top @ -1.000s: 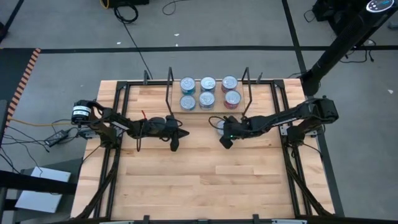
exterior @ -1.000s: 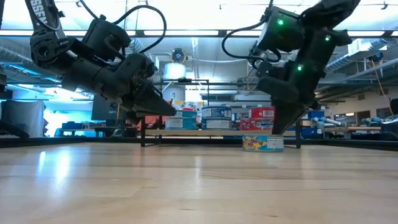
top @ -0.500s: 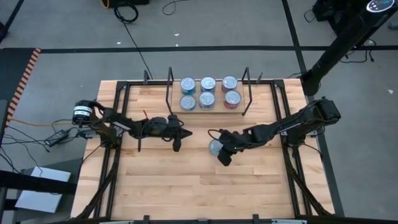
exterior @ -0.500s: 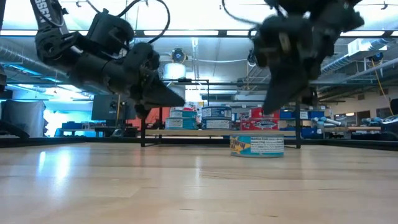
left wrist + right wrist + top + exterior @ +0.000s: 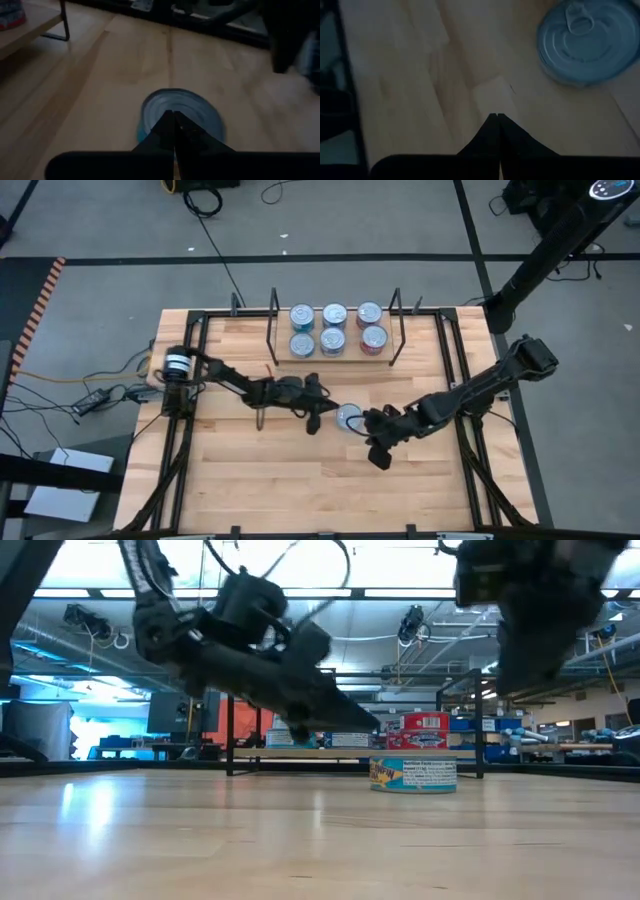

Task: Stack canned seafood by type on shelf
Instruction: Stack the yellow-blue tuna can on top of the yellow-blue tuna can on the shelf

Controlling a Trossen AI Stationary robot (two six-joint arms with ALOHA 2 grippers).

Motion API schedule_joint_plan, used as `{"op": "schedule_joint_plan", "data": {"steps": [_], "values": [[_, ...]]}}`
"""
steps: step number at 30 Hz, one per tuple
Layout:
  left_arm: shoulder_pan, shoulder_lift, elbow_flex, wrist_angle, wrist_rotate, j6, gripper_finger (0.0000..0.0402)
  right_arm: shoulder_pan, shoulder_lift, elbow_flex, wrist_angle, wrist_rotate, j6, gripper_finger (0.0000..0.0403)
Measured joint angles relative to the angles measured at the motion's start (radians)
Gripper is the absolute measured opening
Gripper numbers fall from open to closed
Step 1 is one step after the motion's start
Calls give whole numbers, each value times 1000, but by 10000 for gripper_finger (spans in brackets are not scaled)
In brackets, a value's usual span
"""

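Big room with a grey floor (image 5: pixel 90 220) crossed by dark lines. Black cables (image 5: pixel 205 198) lying on that floor. Light wooden worktop (image 5: pixel 300 480) in the middle, black frame along its sides. Long bright lights (image 5: pixel 400 592) and pipes up on the ceiling. Blue glow far off on one side.

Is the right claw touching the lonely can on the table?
Apart. In the right wrist view, bare wood shows between the shut right claw and the can; the high view agrees.

Both hands (image 5: pixel 314 423) (image 5: pixel 379 457) closed, mid-table.
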Motion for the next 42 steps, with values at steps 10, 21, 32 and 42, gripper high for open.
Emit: {"op": "schedule_joint_plan", "data": {"steps": [10,21,32,42], "values": [[31,107,51,0,-211,-76,3,18,3,-131,55,158,159,0],[55,103,47,2,13,-25,3,-55,44,-133,58,403,273,0],[50,103,-13,19,70,-36,3,-89,172,-133,336,243,172,0],[39,100,-172,269,72,-120,3,-44,139,-132,391,208,152,0]]}}
